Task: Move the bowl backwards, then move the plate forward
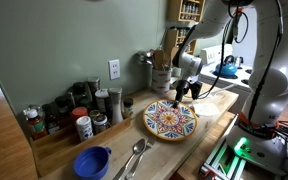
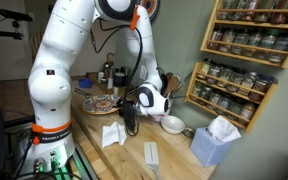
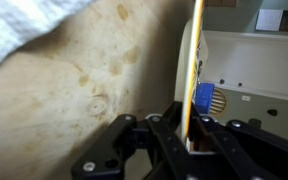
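Observation:
The plate (image 1: 170, 121), round with an orange, blue and white mosaic pattern, lies on the wooden counter (image 1: 214, 105); it also shows in an exterior view (image 2: 98, 102). My gripper (image 1: 181, 94) stands at the plate's rim, pointing mostly sideways. In the wrist view the jaws (image 3: 191, 140) are shut on the plate's thin yellow-edged rim (image 3: 197, 50), seen edge-on. The small white bowl (image 2: 172, 124) sits on the counter just beside the gripper (image 2: 132, 120); in the exterior view that shows the whole plate it is hidden.
A blue bowl (image 1: 92, 160) and metal spoons (image 1: 134, 158) lie near the counter's front. Jars and bottles (image 1: 74, 112) line the wall. White napkins (image 2: 112, 135), a tissue box (image 2: 216, 140) and a spice shelf (image 2: 249, 50) are close by.

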Available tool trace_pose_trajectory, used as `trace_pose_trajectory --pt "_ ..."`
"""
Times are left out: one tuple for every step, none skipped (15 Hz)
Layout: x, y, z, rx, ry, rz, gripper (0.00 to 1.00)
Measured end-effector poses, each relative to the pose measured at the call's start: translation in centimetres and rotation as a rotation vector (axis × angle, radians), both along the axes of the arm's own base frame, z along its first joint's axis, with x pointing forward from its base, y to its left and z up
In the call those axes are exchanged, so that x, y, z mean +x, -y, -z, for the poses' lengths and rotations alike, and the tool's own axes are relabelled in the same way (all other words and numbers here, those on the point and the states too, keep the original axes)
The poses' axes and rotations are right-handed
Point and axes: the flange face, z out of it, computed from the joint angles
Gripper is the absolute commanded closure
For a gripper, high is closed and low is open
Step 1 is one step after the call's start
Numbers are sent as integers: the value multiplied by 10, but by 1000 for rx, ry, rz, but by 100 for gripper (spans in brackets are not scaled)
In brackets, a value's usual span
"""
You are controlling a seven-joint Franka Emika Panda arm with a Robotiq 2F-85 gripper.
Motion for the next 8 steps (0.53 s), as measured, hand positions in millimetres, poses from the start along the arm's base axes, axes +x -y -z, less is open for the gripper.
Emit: trace_pose_trajectory --pt "3 0 0 -12 -2 1 98" --pt "5 0 0 -26 -3 4 98" --pt "7 1 0 -42 -5 7 98" --pt "9 1 0 -56 -6 10 98" --pt "10 2 0 -69 -9 12 98" --pt "12 2 0 -77 -12 12 98" --pt "12 2 0 -83 -15 12 98" --pt "13 2 -1 -88 -18 10 66"
